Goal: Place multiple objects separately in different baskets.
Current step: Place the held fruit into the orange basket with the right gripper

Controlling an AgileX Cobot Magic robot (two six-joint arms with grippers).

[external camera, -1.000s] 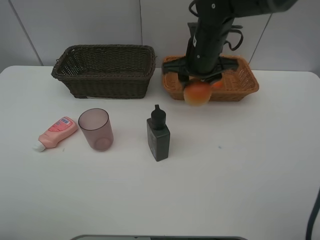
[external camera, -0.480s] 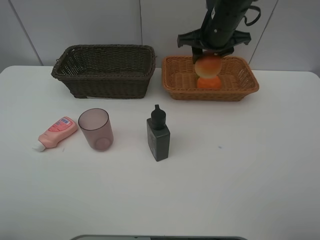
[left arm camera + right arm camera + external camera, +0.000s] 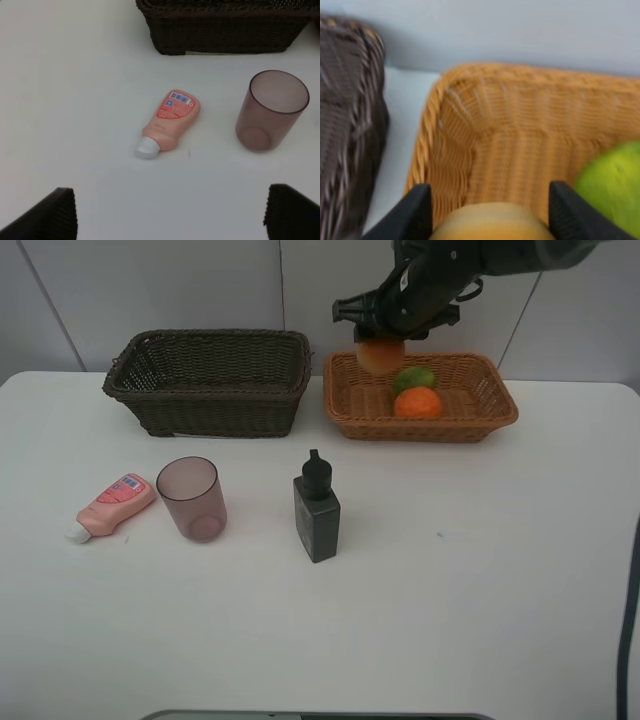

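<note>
Lying flat, pink tube (image 3: 170, 122) shows barcode (image 3: 181, 98); writing unreadable.

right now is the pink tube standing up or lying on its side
Lying on its side: the pink tube rests flat on the white table, barcode label facing up, beside the upright mauve cup.

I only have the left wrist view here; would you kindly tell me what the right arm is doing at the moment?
Observer: The right fingers hold a peach-like fruit in the air over the left end of the orange-tan basket.
Operator: Thank you. Is anything lying in that basket?
Observer: Yes, a green fruit and an orange lie in it.
Operator: And what else stands on the table besides my tube and cup?
Observer: A dark pump bottle stands upright to the right of the cup.
</note>
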